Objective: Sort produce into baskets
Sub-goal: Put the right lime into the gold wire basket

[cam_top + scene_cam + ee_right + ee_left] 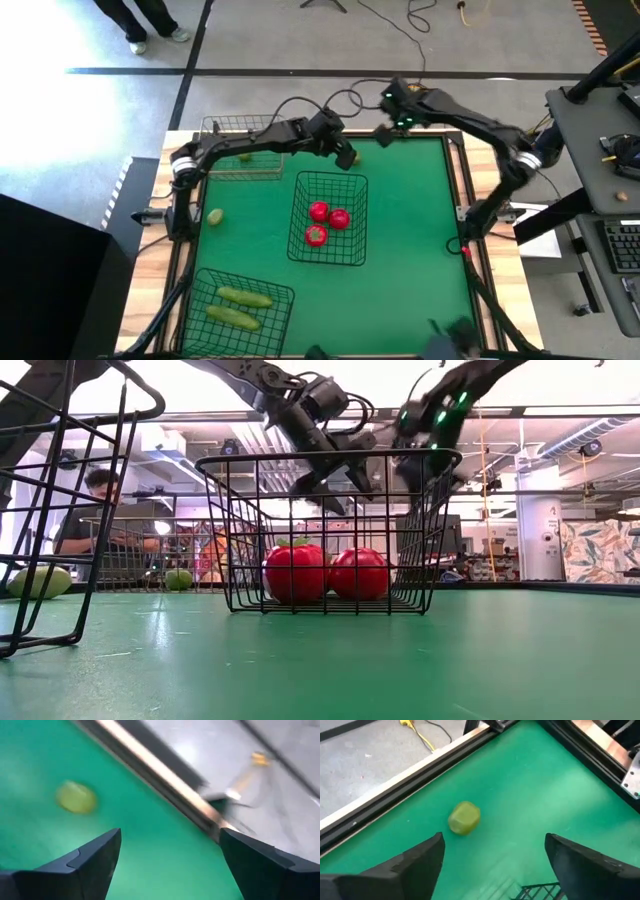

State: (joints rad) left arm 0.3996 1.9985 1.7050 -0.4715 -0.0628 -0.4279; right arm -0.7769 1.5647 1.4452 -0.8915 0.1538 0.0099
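Above the far table edge, left pincer (347,155) spread over a lime (464,818), right pincer (383,135) spread alongside.

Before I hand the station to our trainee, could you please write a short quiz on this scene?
1. True or false: all three tomatoes lie in the middle basket.
2. The lime ahead of the open left gripper is: A) loose on the mat, B) in a basket, C) gripped.
3. How many cucumbers lie in the near-left basket?
Key: 1 true; 2 A; 3 two.
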